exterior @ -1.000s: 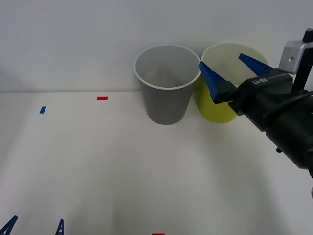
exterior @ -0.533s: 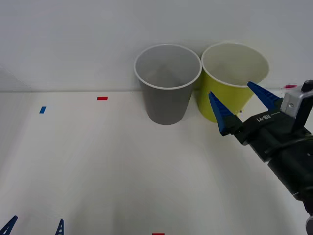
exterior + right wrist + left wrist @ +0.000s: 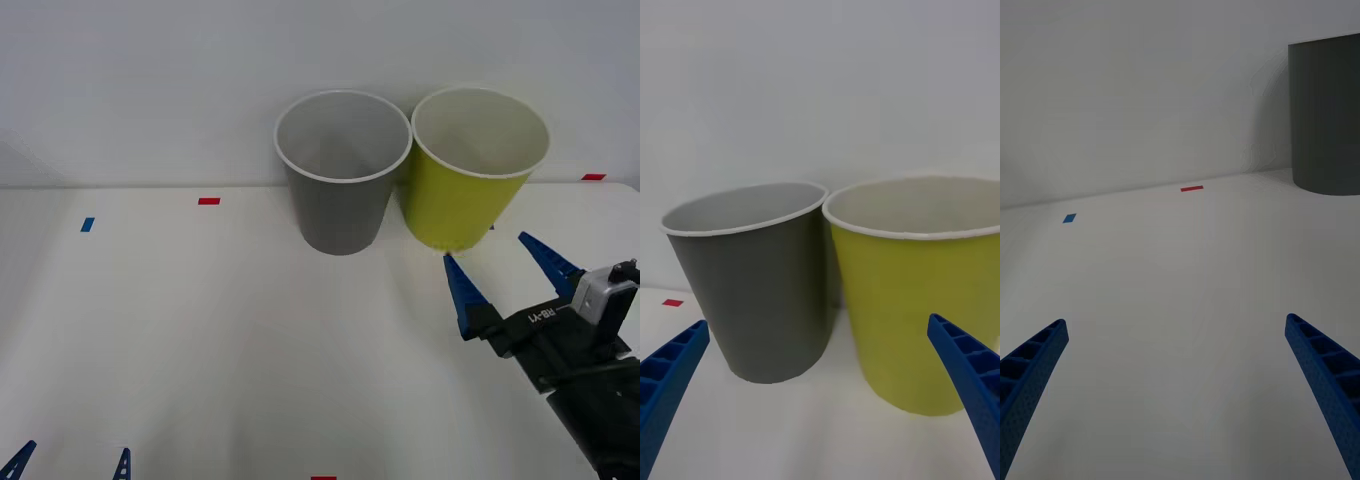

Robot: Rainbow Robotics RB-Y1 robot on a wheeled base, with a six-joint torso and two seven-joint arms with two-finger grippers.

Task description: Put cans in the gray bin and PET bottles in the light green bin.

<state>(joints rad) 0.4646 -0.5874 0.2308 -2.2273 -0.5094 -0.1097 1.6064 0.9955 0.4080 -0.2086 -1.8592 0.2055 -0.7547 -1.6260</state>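
Observation:
The gray bin (image 3: 343,175) stands upright at the back of the table, with the light green bin (image 3: 478,170) touching it on its right. Both look empty from above. My right gripper (image 3: 503,268) is open and holds nothing, well above the table just in front of the light green bin. In the right wrist view the gray bin (image 3: 760,281) and the light green bin (image 3: 925,300) stand side by side ahead of the blue fingers (image 3: 966,379). My left gripper (image 3: 70,462) is parked open at the near left edge. The cans and PET bottles are out of view.
Small red marks (image 3: 209,201) and a blue mark (image 3: 87,224) lie flat on the white table. A white wall rises right behind the bins. The gray bin (image 3: 1326,116) stands far off in the left wrist view.
My right gripper has come down and back from the light green bin's rim to the air in front of it, staying open. The left arm has not moved.

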